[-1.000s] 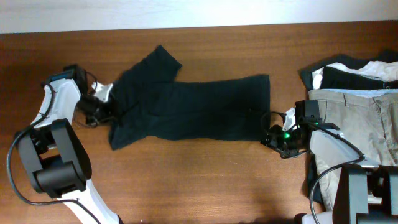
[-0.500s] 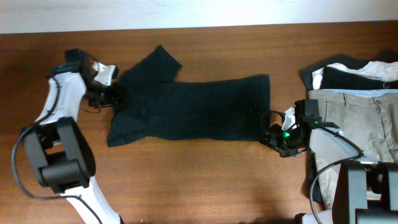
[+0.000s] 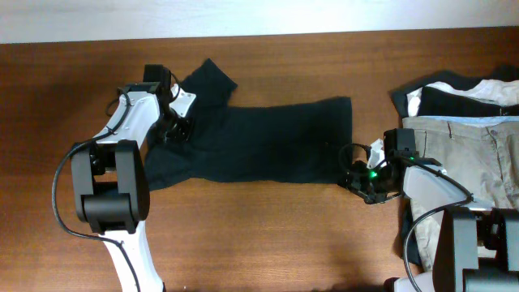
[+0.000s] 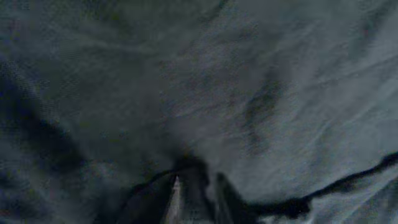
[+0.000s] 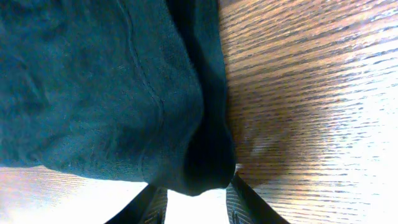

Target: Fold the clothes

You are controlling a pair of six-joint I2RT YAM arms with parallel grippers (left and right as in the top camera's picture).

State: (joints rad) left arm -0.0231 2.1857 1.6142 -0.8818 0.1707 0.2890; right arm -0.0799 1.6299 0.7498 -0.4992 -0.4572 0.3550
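My right gripper (image 3: 352, 167) is partly open at the shirt (image 3: 268, 146) hem on the wooden table (image 3: 243, 235). My left gripper (image 3: 178, 130) is sitting over the shirt, fingers nearly closed.

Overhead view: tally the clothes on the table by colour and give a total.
Dark blue-green cotton shirt, spread flat: 1
Beige trousers: 1
White cloth garment: 1
Black cloth garment: 1, perhaps more hidden in the pile
Total: 4 visible
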